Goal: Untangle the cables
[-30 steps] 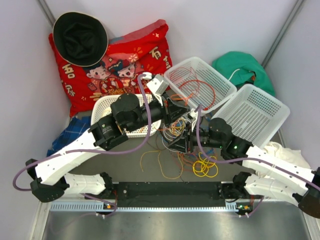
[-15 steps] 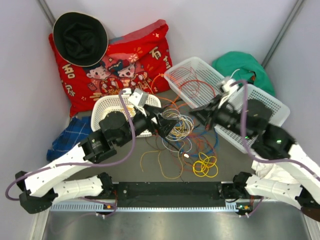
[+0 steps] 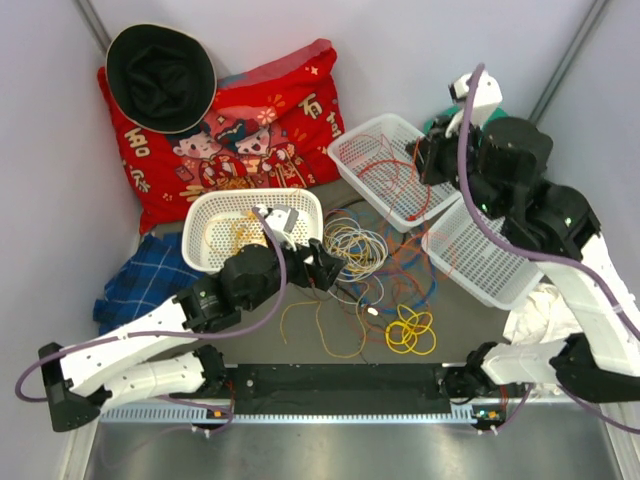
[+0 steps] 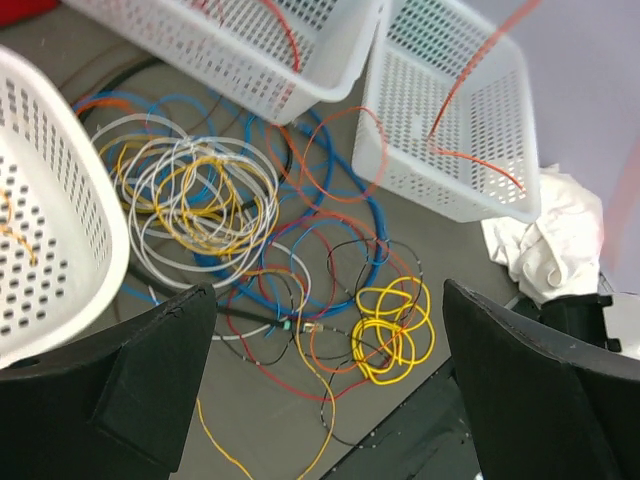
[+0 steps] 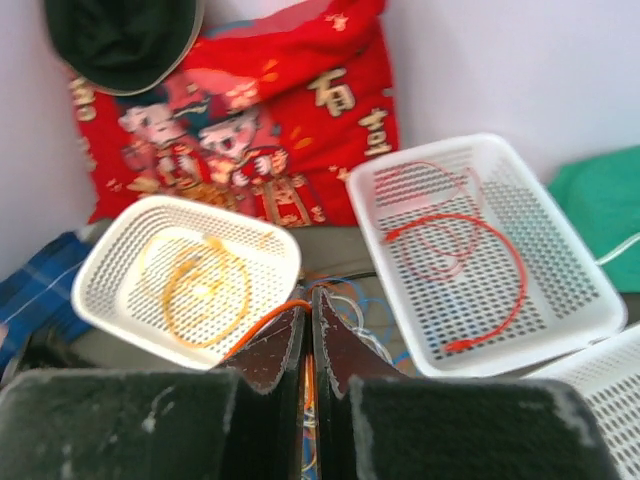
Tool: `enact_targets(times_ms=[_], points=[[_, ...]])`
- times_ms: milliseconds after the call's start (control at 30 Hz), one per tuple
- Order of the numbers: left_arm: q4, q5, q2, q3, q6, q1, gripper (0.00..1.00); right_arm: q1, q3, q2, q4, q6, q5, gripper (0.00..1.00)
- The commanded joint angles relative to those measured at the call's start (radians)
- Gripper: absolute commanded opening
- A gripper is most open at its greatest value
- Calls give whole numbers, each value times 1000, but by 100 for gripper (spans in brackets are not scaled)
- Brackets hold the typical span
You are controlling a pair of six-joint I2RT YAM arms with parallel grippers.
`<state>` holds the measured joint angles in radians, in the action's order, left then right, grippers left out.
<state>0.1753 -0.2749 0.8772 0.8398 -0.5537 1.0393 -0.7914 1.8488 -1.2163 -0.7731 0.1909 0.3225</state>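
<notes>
The cables lie in a loose tangle of red, orange, blue, black and grey-white loops on the grey table. A yellow coil rests at its near edge. My left gripper hovers open at the pile's left side, holding nothing. In the left wrist view its gripper frames the yellow coil and a grey-white and yellow coil. My right gripper is raised over the middle basket, shut on an orange cable that trails down to the pile. In the right wrist view the orange cable leaves the closed gripper.
Three white baskets ring the pile: the left basket holds yellow-orange wire, the middle one red wire, the right basket nothing. A red cushion and black hat sit at the back left, green cloth back right, white cloth right.
My right gripper shut on the orange cable at the pile and rose back-right over the middle basket. My left gripper opened and drew back toward the near left.
</notes>
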Motion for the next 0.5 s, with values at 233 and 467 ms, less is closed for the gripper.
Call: enact_targets(times_ms=[233, 467], points=[[-51, -35, -44, -165, -161, 1, 99, 40, 355, -100, 96, 19, 61, 0], [-69, -37, -32, -182, -146, 1, 99, 46, 414, -147, 163, -19, 115, 0]])
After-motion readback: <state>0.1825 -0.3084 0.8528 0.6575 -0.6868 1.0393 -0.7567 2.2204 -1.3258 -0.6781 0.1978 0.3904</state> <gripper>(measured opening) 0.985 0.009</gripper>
